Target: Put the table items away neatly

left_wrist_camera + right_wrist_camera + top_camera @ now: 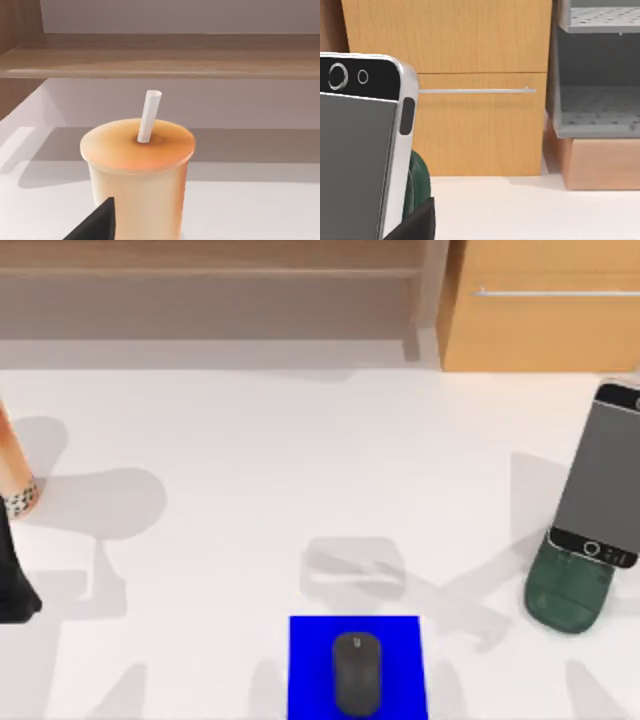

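A: Where do the three items sit on the white table?

B: The black mouse rests on a blue mat at the near edge, centre. The smartphone leans upright on a dark green stand at the right side. The tan-orange cylinder, its speckled band low down, stands at the far left edge.

A: And the arms?

B: The left arm is at the left edge beside the cylinder. In the left wrist view, a black fingertip of the left gripper shows just in front of the cylinder, which has a white straw rising from its top. Whether the fingers are apart or together, I cannot tell.

A: The right one?

B: In the right wrist view, the right gripper's black fingertip shows just by the phone and stand, with a wooden drawer cabinet and a grey rack behind. Its grip cannot be told either.
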You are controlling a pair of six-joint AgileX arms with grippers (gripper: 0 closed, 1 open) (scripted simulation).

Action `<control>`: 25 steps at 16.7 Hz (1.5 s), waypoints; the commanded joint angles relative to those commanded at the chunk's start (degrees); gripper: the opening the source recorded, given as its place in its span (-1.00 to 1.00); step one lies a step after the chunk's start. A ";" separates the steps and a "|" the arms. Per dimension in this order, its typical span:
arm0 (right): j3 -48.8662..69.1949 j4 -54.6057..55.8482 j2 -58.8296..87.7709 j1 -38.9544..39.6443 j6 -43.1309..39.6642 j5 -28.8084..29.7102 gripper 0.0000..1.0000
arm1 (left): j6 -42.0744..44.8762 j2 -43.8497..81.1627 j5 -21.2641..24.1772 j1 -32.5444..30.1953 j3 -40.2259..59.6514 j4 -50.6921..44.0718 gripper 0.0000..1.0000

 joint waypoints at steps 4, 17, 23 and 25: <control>-1.90 1.04 -2.36 -2.22 -0.64 -2.19 1.00 | 0.00 0.00 0.00 0.00 0.00 0.00 1.00; -1.90 1.04 -2.36 -2.22 -0.64 -2.19 1.00 | -3.81 26.61 3.97 6.12 0.46 23.20 1.00; -1.90 1.04 -2.36 -2.22 -0.64 -2.19 1.00 | -5.11 59.59 8.59 11.39 2.09 46.59 1.00; -1.90 1.04 -2.36 -2.22 -0.64 -2.19 1.00 | -4.23 67.16 10.13 12.36 3.59 51.92 1.00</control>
